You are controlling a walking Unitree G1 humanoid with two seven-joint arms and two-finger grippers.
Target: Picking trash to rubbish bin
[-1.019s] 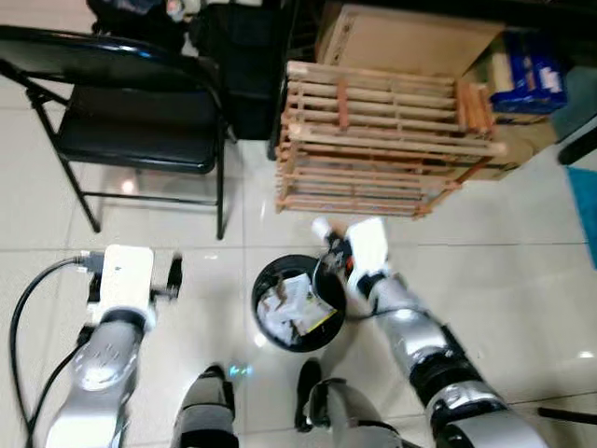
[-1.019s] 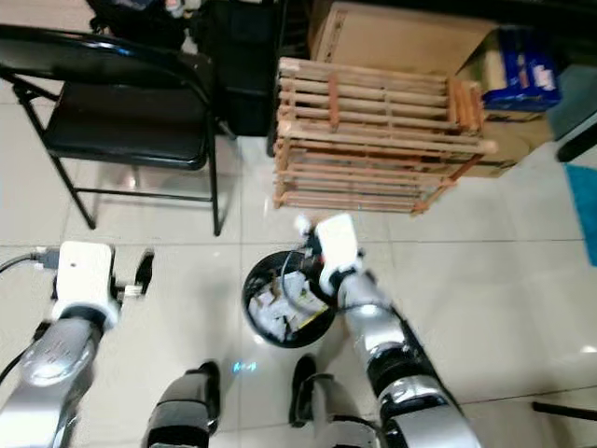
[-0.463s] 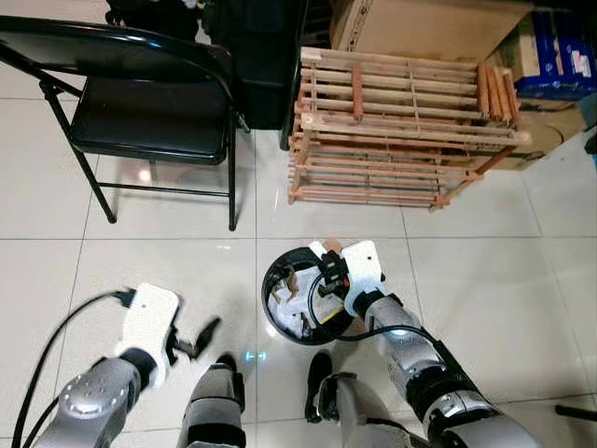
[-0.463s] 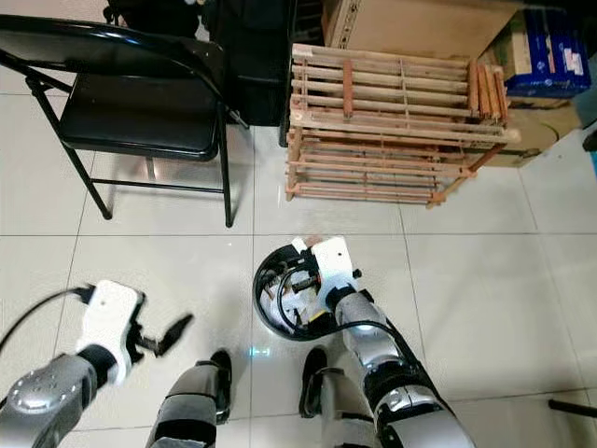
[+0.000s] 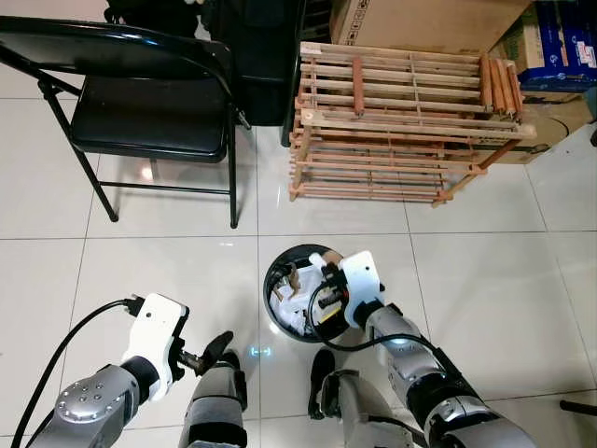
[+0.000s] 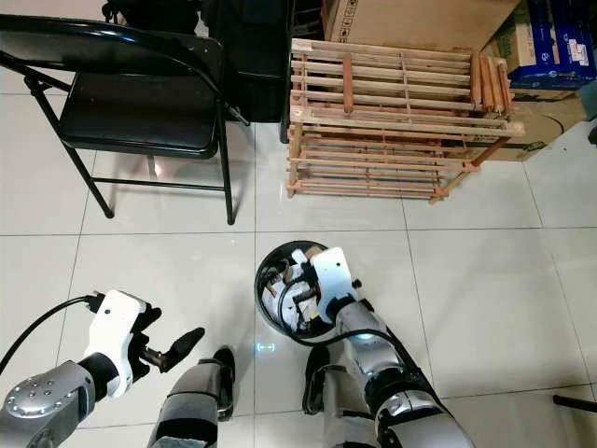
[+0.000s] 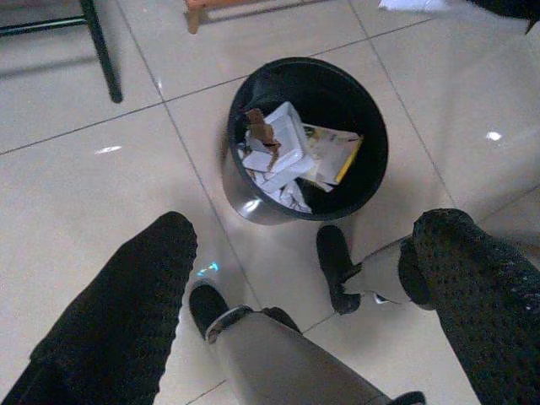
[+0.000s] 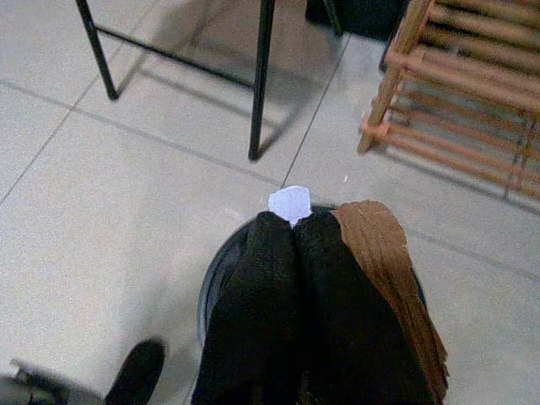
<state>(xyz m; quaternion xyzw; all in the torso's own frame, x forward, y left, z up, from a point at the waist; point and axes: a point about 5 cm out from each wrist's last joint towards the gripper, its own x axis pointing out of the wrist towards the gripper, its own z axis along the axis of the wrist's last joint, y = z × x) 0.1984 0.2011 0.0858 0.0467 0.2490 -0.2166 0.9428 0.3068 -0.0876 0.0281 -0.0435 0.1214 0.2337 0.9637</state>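
A black rubbish bin (image 5: 268, 297) stands on the tiled floor just in front of my feet, holding crumpled white paper and cardboard scraps (image 7: 278, 156). My right gripper (image 5: 320, 277) hovers over the bin's mouth. Its fingers (image 8: 291, 287) are pressed together on a small white paper scrap (image 8: 289, 202), with a brown cardboard piece (image 8: 384, 261) alongside them. My left gripper (image 5: 213, 350) hangs low to the left of the bin, near my left foot. Its two fingers (image 7: 135, 312) are spread wide with nothing between them.
A black folding chair (image 5: 140, 112) stands at the far left. A wooden slatted rack (image 5: 401, 131) sits behind the bin, with cardboard boxes (image 5: 420, 21) beyond it. A black cable (image 5: 56, 350) trails from my left arm. My feet (image 5: 322, 369) stand close to the bin.
The view has shifted. My left arm has dropped back and lower, toward my left foot. My right gripper has come from the bin's far rim to over its mouth, still shut on the scrap.
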